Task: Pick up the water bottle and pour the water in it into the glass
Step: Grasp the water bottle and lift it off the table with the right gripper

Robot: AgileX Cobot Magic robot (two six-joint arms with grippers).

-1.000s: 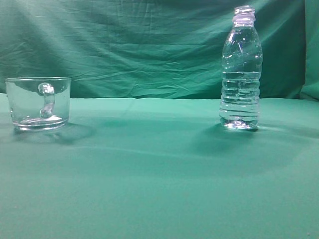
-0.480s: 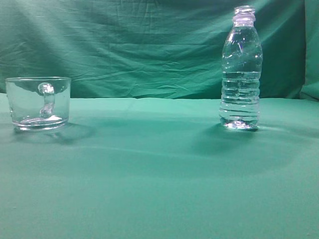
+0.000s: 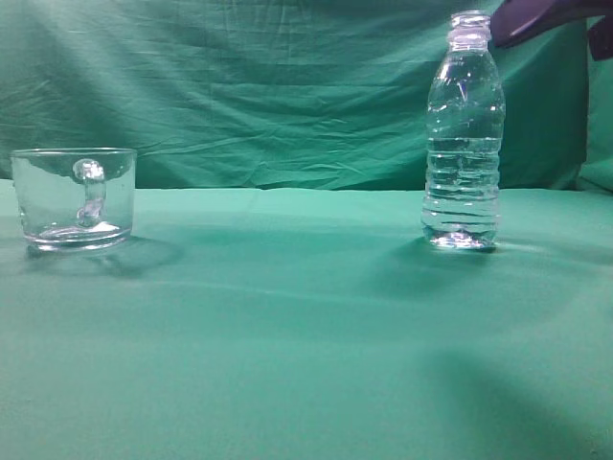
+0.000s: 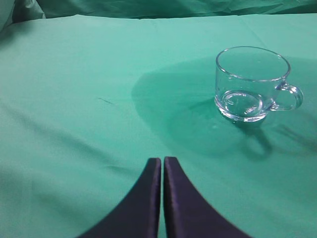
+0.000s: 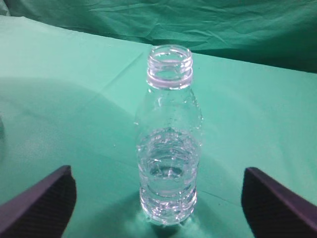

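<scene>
The water bottle (image 3: pixel 464 134) stands upright and uncapped on the green cloth at the right; it also shows in the right wrist view (image 5: pixel 169 139). The water (image 3: pixel 463 182) fills about its lower half. The glass (image 3: pixel 75 196), a clear mug with a handle, stands empty at the left and shows in the left wrist view (image 4: pixel 251 83). My right gripper (image 5: pixel 157 198) is open wide, with the bottle centred ahead between its fingers, not touching. A dark part of the right arm (image 3: pixel 546 17) shows at the top right. My left gripper (image 4: pixel 162 166) is shut and empty, short of the glass.
Green cloth (image 3: pixel 306 326) covers the table and hangs as a wrinkled backdrop (image 3: pixel 268 86) behind it. Only the glass and the bottle stand on it.
A dark part of the right arm has come into the exterior view at the top right, above and beside the bottle's neck. The bottle and glass have not moved.
</scene>
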